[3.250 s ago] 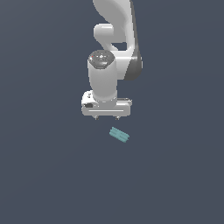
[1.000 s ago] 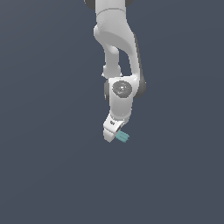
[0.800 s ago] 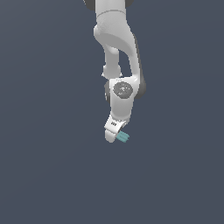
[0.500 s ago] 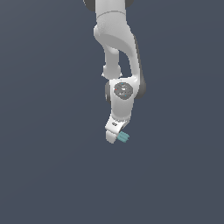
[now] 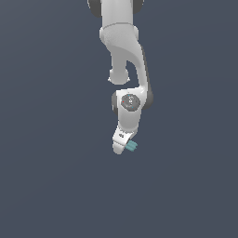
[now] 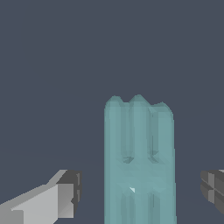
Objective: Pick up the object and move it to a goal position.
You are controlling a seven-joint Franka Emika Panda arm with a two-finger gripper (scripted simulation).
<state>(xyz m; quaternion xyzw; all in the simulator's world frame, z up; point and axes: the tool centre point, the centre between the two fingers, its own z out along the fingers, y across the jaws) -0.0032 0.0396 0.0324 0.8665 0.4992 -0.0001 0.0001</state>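
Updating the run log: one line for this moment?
phase: pre-grasp | gripper: open, fingers either side of teal block, gaps visible | block not gripped

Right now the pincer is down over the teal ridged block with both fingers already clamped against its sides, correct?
Not quite. The pincer is down over the teal ridged block, but the wrist view shows a clear gap between each finger and the block's sides, so it is open and straddling it, not clamped.

plain dark blue-grey backdrop [image 5: 51, 139]
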